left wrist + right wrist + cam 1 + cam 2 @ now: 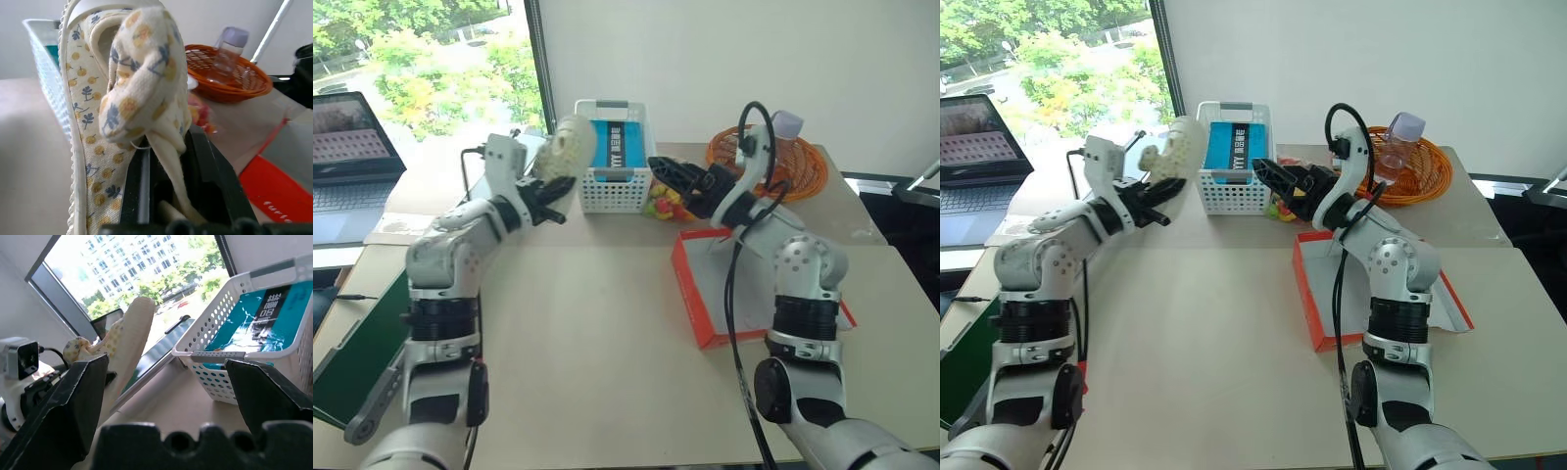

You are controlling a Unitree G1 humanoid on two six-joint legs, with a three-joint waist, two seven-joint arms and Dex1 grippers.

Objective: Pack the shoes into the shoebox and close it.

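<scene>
A: Where's the shoe [570,147] right now?

B: Upper left of centre in the left eye view, lifted clear of the table [597,323]. The left gripper [551,192] is clamped tight on its lower edge. Up close it's cream fabric printed with small yellow dots and blue sprigs [142,73], sole standing on edge.

A: And the shoebox [690,294]?

B: Right of centre, red walls with a white floor, lying open under the right arm. I can't spot a second shoe.

A: What's the right gripper [671,176] doing?

B: Jaws spread most of the way, nothing between them, pointing toward the shoe. In its wrist view the shoe [132,347] stands just inside the left finger.

A: So a handover, or a straight carry?

B: Either seems possible. I'd bring the shoe over the open tray, lay it sole-down flat against one wall to leave room for its mate, and release only once it rests. The right arm is over the box, so it should clear out first.

A: Any writing?

B: The teal packet [613,147] in the white mesh basket [617,186] carries large white characters I can't make out. White lettering on the box wall [279,210] is partly cut off.
</scene>
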